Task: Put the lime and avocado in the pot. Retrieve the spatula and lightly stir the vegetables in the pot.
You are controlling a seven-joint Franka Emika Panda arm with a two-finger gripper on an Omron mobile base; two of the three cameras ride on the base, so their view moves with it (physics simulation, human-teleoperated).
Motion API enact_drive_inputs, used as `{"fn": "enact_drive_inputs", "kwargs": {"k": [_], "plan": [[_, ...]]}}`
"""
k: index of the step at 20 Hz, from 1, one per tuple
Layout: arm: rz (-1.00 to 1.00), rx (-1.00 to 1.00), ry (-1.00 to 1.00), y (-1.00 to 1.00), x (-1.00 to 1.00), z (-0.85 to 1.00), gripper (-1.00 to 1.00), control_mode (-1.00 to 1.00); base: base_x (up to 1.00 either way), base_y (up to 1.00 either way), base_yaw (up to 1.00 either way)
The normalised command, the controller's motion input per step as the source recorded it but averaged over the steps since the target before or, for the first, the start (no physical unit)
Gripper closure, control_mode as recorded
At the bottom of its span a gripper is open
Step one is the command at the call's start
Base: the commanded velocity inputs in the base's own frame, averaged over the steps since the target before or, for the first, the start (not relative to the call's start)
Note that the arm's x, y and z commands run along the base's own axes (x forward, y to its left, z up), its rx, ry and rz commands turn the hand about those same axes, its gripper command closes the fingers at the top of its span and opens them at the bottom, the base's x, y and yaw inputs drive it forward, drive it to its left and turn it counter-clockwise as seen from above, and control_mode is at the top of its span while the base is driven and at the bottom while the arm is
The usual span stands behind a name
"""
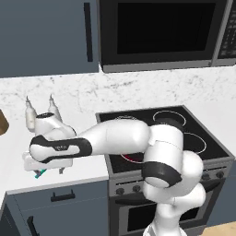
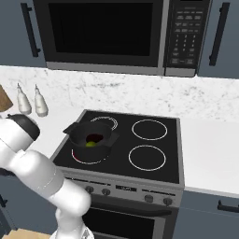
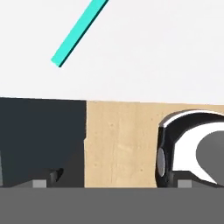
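White counter [image 1: 18, 152] left of the stove [image 2: 154, 140], arm stretched low over it.
Can't tell if the gripper [image 1: 44, 171] is open; teal spatula [image 3: 78, 33] lies right beneath. Lime [image 2: 91, 144] sits in the pot [image 2: 79, 130].

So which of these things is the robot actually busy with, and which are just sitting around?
Part of the job:
- pot on the front left burner
- lime inside it
- spatula, teal handle on the white counter
- claw, low over the counter

Just lying about:
- two white bottles
- microwave
- stove

One pot [image 2: 91, 133], two bottles [image 2: 31, 101], four burners [image 2: 148, 143]
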Motion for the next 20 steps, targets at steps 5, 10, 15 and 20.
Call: {"fn": "enact_drive_inputs", "kwargs": {"k": [5,10,15,20], "plan": [[-0.19,0.00,0.00,0.04,0.43,-0.26,-1.00,-1.00,0.00,0.00,0.00],[-0.10,0.00,0.00,0.33,0.47,-0.41,-1.00,-1.00,0.00,0.00,0.00],[-0.07,0.00,0.00,0.33,0.40,-0.12,-1.00,-1.00,0.00,0.00,0.00],[-0.05,0.00,0.02,0.29,0.31,-0.16,-1.00,-1.00,0.00,0.00,0.00]]}}
